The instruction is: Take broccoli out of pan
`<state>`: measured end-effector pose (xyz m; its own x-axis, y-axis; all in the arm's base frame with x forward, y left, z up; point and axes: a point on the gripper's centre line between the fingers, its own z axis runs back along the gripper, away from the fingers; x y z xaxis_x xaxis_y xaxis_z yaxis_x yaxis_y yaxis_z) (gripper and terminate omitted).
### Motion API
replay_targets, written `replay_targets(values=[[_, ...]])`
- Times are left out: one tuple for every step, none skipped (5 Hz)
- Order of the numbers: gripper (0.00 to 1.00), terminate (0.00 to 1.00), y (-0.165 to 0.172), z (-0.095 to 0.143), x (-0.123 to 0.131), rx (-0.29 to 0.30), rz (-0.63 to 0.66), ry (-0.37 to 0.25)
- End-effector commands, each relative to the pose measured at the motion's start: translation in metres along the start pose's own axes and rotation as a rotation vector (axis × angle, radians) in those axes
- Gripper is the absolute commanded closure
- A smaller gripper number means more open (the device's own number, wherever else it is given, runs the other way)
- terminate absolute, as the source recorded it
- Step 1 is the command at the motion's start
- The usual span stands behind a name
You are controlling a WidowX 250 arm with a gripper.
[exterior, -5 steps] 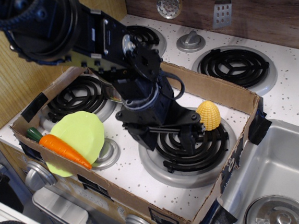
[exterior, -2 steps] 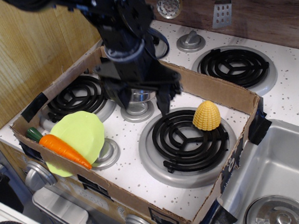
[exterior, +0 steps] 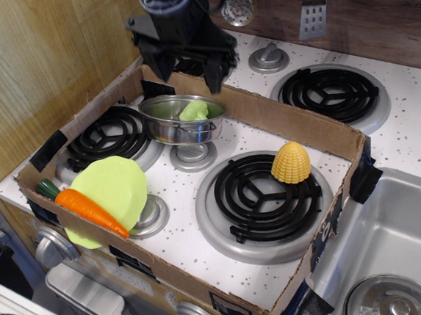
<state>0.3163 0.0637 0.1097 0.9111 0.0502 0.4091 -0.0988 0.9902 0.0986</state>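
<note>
Observation.image view, two kids talking:

"Where's the broccoli (exterior: 194, 111)?"

"Inside the pan (exterior: 182, 119). It's a pale green lump, sitting toward the right side of the pan, poking up near the rim."

"And the pan?"

"On a small silver knob thing (exterior: 193, 156) in the middle of the stove, w/ a cardboard box wall (exterior: 296, 124) right behind it."

"What's the gripper (exterior: 180, 66) doing?"

"It's black, up above the pan & a bit behind it. Fingers (exterior: 214, 72) point down, spread wide apart, nothing btwn them. Not touching the pan or broccoli."

"Other stuff?"

"Yellow corn (exterior: 291, 162) on the big front burner (exterior: 262, 195). Orange carrot (exterior: 91, 211) lying on a light green plate (exterior: 112, 192), front left."
</note>
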Motion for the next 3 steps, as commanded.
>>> replay_targets(values=[[0.0, 0.0, 0.014, -0.011, 0.025, -0.003, -0.033, -0.042], [0.0, 0.0, 0.011, -0.028, 0.011, -0.018, 0.002, -0.012], [0.0, 0.0, 0.013, -0.043, 0.001, -0.016, 0.015, 0.021]])
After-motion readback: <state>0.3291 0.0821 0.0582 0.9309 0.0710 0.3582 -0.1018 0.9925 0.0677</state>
